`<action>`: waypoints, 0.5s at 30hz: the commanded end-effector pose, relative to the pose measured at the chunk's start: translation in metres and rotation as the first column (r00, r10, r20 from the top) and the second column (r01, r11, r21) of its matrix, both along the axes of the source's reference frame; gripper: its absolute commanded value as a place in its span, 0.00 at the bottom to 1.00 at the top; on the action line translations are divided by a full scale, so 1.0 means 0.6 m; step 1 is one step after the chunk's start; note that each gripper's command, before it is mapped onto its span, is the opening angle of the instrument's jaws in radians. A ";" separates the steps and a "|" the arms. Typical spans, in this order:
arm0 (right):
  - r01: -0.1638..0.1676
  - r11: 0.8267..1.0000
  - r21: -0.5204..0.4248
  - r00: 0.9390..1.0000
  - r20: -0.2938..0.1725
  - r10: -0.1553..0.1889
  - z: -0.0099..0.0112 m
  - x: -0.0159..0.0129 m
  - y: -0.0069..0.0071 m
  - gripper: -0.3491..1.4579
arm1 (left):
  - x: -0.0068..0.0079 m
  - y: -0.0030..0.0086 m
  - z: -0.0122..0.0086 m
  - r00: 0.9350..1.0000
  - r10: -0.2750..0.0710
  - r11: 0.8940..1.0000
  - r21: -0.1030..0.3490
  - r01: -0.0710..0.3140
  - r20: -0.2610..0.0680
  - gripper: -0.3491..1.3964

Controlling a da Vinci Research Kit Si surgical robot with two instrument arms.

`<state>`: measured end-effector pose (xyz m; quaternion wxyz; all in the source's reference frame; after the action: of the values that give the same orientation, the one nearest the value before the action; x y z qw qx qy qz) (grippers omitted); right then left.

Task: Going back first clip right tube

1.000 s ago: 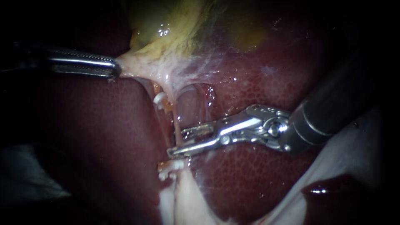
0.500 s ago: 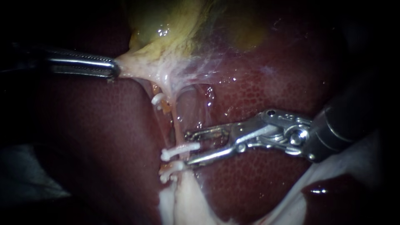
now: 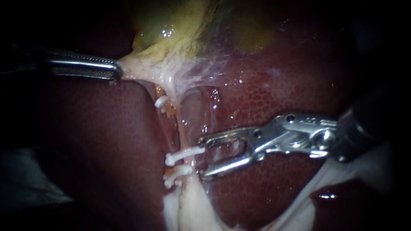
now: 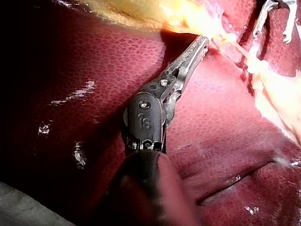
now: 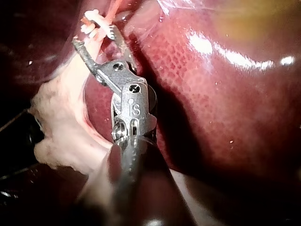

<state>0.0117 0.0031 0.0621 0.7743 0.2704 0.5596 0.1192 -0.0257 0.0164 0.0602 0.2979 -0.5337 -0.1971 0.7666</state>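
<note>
Backing rightward in the endoscope view, my right instrument (image 3: pixel 202 157) has open, empty jaws; the clip (image 3: pixel 185 155) sits across the tube (image 3: pixel 183 128). Left wrist view: my left instrument (image 4: pixel 201 43) is clamped on gallbladder tissue (image 4: pixel 214 28). Right wrist view: the open jaws are just clear of the clip, so I judge only the withdrawal remains.

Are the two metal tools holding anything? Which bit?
The left instrument grips the pale tissue below the gallbladder, at its pulled-out corner. The right instrument has open jaws and holds nothing.
</note>
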 end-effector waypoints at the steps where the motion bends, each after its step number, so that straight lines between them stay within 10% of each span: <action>1: 0.001 0.999 -0.050 0.999 0.032 0.000 -0.0012 -0.0008 0.0006 0.47 | 0.0000 0.0000 0.0002 1.000 0.000 1.000 0.000 0.000 0.000 0.00; 5: 0.007 0.982 -0.191 0.994 0.109 0.014 -0.0068 -0.0049 0.0034 0.46 | 0.0001 0.0000 0.0002 1.000 0.000 1.000 0.000 0.000 0.000 0.00; 15: 0.053 0.971 -0.234 0.996 0.080 -0.036 -0.0126 -0.0110 0.0054 0.46 | 0.0000 0.0000 0.0006 1.000 0.000 1.000 -0.001 0.000 0.000 0.00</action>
<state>0.0050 0.0062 0.0543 0.8237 0.1833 0.5351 0.0409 -0.0257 0.0164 0.0607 0.2969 -0.5341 -0.1975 0.7666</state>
